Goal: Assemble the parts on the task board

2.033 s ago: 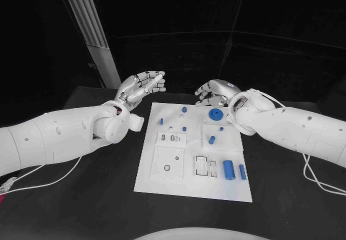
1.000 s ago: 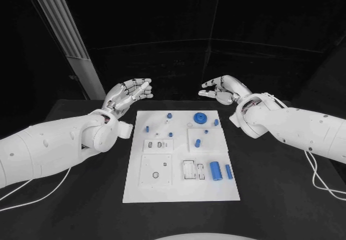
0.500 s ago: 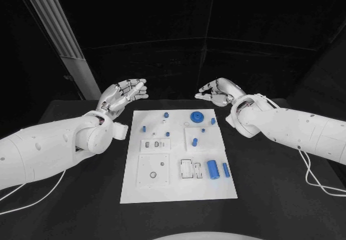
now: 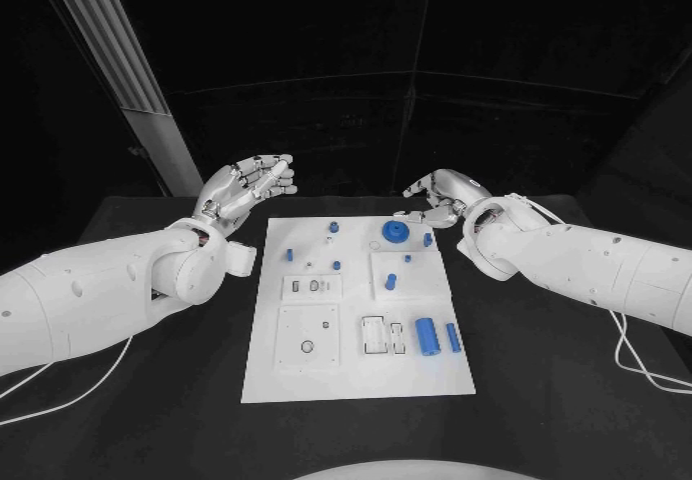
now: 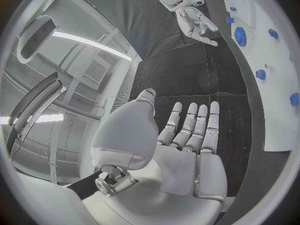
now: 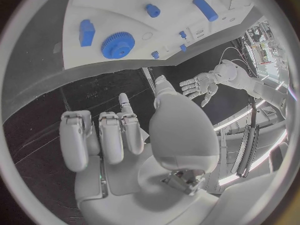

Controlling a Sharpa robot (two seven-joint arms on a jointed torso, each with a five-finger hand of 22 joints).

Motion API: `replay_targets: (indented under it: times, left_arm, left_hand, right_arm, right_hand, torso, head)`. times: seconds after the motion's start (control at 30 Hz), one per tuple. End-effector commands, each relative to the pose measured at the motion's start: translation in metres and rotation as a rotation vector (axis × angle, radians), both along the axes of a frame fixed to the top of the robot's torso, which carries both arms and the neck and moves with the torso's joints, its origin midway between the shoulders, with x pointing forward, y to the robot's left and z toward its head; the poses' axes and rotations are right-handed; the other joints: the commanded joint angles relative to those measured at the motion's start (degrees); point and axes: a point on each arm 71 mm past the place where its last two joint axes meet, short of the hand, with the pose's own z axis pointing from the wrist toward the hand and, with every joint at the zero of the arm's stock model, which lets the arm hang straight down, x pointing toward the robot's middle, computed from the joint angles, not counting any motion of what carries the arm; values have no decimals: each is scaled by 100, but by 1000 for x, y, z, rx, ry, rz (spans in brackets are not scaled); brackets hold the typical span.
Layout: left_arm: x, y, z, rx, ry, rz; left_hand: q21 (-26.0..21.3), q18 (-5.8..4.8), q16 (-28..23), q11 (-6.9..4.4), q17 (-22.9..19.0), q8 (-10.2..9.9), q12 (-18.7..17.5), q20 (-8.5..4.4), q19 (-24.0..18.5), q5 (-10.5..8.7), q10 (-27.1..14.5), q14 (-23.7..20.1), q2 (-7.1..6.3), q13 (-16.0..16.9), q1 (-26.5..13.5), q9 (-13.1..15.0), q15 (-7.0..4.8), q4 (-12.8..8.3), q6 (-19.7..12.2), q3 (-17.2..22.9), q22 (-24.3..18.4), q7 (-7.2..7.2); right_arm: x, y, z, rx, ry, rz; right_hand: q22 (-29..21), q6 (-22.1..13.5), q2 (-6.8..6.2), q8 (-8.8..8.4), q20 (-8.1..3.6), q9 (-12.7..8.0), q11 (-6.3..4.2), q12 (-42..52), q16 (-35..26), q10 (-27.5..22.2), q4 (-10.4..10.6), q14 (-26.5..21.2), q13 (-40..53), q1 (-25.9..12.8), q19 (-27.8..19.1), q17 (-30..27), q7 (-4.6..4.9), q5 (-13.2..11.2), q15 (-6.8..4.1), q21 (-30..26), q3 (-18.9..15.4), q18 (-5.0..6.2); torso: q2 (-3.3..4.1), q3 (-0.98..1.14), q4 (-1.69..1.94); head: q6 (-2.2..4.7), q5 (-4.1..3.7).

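Board (image 4: 361,385) lying flat mid-table (image 4: 130,420), carrying blue parts: gear (image 4: 392,232) near far edge, cylinder (image 4: 426,335) toward near right corner. Left hand (image 4: 248,185) hovering off far left corner, fingers (image 5: 187,127) extended, spread, gripping nothing. Right hand (image 4: 440,198) hanging just beyond far right corner, near gear, fingers (image 6: 103,135) partly curled yet apart, likewise holding nothing.

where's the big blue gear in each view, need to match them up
Head view: blue gear at the task board's far end, nearest the right hand.
Left wrist view: blue gear on the board, beside the right hand.
Right wrist view: blue gear on the board beyond the fingers.
Shared landmark: the small blue block beside the gear.
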Motion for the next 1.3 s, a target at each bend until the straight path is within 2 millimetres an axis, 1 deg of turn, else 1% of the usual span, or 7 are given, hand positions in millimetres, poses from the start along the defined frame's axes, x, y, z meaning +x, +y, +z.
replay_targets:
  times: [0.03, 0.3, 0.4, 0.5, 0.63, 0.93, 1.3]
  left_arm:
    - [-3, 0, 11, -60, -137, -19]
    - [-3, 1, 11, -59, -136, -19]
    - [-3, 1, 11, -59, -136, -19]
    - [-3, 1, 11, -59, -136, -19]
    - [-3, 1, 11, -60, -136, -20]
    - [-4, 1, 11, -59, -136, -19]
    - [-4, 2, 11, -60, -136, -19]
  left_hand:
    - [-32, -27, -30, 1, -3, 31, 12, 0, -47, 10, -21, -47, 56, -3, 8, -4, -4, -15, -46, -35, -9, 789]
    - [-32, -27, -30, 1, -3, 31, 12, 0, -47, 10, -21, -47, 56, -3, 8, -4, -4, -15, -46, -35, -9, 789]
    - [-32, -27, -30, 1, -3, 31, 12, 0, -47, 10, -21, -47, 56, -3, 8, -4, -4, -15, -46, -35, -9, 789]
    - [-34, -28, -30, 2, -3, 35, 13, 0, -51, 10, -23, -51, 58, -3, 10, -5, -3, -15, -51, -37, -10, 789]
    - [-34, -28, -30, 2, -3, 35, 13, 0, -51, 10, -23, -51, 58, -3, 10, -5, -3, -15, -51, -37, -10, 789]
    - [-35, -28, -31, 2, -3, 37, 13, 0, -53, 10, -25, -53, 59, -3, 11, -5, -2, -15, -55, -39, -11, 790]
    - [-35, -28, -31, 2, -3, 37, 13, 0, -53, 10, -25, -53, 59, -3, 11, -5, -2, -15, -55, -39, -11, 790]
  right_arm:
    - [1, 1, -5, -52, 42, 0]
    - [4, 2, -11, -82, 81, -6]
    - [5, 3, -12, -88, 85, -7]
    - [6, 4, -13, -92, 87, -13]
    - [8, 6, -16, -96, 93, -18]
    - [11, 13, -21, -113, 128, -30]
    - [14, 20, -25, -135, 155, -45]
  right_hand:
    - [1506, -13, -64, -7, -54, -4, -66, 15, 14, 597, -3, 594, 1495, 0, 615, 1506, -32, 100, -52, 18, 54, -39]
    - [1506, -34, -92, 1, -84, 3, -95, 15, 14, 597, -5, 594, 1495, 109, 615, 1506, -82, 121, -88, 18, 83, -39]
    - [1506, 84, 71, 55, -96, 26, -107, 15, 14, 597, -61, 594, 1495, 425, 615, 1506, -91, -31, -101, 18, 335, -39]
    - [1506, 340, 234, 159, -104, 67, -104, 15, 14, 597, -205, 594, 1495, 766, 615, 1506, -71, -30, -99, 18, 556, -39]
    - [1506, 525, 336, 203, -99, 78, -93, 15, 14, 597, -418, 594, 1495, 1070, 615, 1506, -54, -15, -93, 18, 708, -39]
    - [1506, 526, 147, 123, -78, 47, -61, 15, 14, 597, -495, 594, 1495, 1108, 615, 1506, -10, 354, -66, 18, 709, -39]
    - [1506, 381, 90, 34, -51, 19, -12, 15, 14, 597, -428, 594, 1495, 1019, 615, 1506, 53, 347, -30, 18, 684, -39]
  torso:
    - [-5, 0, 1]
    - [-3, 0, 1]
    - [-4, 1, -1]
    - [-3, -2, 3]
    - [-1, 1, 2]
    - [-1, 3, 8]
    - [-5, 0, -3]
  head:
    - [-17, 11]
    - [-18, 20]
    - [-22, 29]
    - [-28, 26]
    - [-34, 29]
    - [-44, 53]
    - [-76, 65]
